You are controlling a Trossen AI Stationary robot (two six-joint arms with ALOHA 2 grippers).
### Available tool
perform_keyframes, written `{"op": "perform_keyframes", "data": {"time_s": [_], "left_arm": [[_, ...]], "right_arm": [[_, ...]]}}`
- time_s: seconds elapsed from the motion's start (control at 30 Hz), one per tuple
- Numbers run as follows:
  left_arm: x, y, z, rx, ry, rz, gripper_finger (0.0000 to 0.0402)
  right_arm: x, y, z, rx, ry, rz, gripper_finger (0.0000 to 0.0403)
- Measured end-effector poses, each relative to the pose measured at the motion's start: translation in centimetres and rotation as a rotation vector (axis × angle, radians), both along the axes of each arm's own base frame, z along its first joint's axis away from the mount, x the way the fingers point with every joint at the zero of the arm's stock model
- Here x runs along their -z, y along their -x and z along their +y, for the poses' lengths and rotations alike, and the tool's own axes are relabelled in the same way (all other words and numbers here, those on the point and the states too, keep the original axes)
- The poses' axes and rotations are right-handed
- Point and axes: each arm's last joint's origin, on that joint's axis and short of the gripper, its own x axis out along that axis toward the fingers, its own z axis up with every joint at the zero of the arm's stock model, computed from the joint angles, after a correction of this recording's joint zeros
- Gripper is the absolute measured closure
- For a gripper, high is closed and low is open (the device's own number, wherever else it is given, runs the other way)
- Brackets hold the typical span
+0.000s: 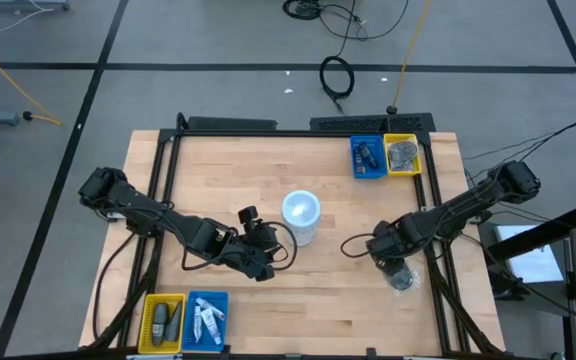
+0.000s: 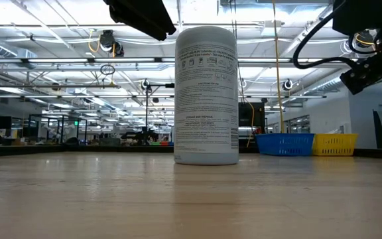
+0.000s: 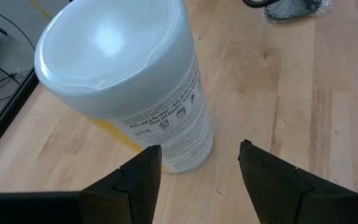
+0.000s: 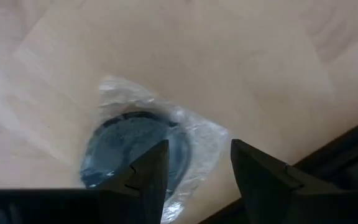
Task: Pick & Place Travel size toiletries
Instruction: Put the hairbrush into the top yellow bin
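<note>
1. Left gripper (image 1: 265, 262), fingers spread and empty, hovers at 7 o'clock of the white cylinder (image 1: 301, 215).
2. Right gripper (image 4: 194, 163), fingers parted and empty, hangs over a bagged dark disc (image 4: 132, 149) near the table's (image 1: 318, 310) 4 o'clock edge.

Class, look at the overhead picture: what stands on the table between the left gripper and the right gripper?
In the high view, the white canister stands upright between the left gripper and the right gripper.

A white cylinder (image 1: 301, 216) with dark print is standing on pale wood (image 1: 268, 170); blue (image 1: 368, 158) and yellow trays (image 1: 402, 154) are sitting far right.
</note>
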Motion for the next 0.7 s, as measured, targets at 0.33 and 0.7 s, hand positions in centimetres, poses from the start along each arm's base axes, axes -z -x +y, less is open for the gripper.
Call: {"op": "perform_keyframes", "data": {"time_s": [0.33, 0.7], "left_arm": [[0.0, 0.0, -0.1, -0.001, 0.003, -0.002, 0.0188], [0.0, 0.1, -0.2, 0.004, 0.0, -0.001, 0.0188]], "right_arm": [[2.1, 2.2, -1.0, 0.045, 0.001, 0.097, 0.0238], [3.0, 3.2, -1.5, 0.077, -0.089, -0.052, 0.0238]]}}
